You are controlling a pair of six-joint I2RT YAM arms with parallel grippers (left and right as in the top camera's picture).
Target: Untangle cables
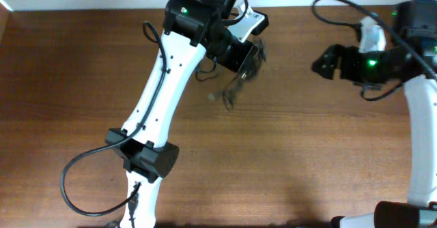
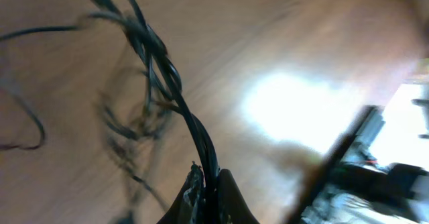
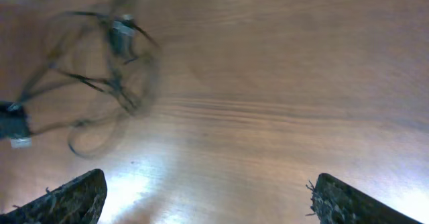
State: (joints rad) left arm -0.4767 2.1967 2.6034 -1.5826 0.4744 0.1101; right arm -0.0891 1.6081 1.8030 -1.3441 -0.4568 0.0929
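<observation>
Grip on, folks: left hand (image 2: 209, 187) pinches a twisted rope of cables (image 2: 164, 73), and the rest of them trail away from it toward the worktop (image 1: 307, 153), blurred, likely swinging. My read: it holds that end up so the weight of the loose loops pulls the twist open. Right hand (image 3: 208, 200) sits well apart from the cables, on their right, fingers spread wide, holding nothing. It looks ready to come in and take a strand.

Count now: one bunch of cables, nothing separated yet. Strands in it? Several, too smeared to number. Plugs (image 3: 122, 31): two that I can make out from the right wrist, one silvery above the loops, one at their left edge. Two hands, one busy.
</observation>
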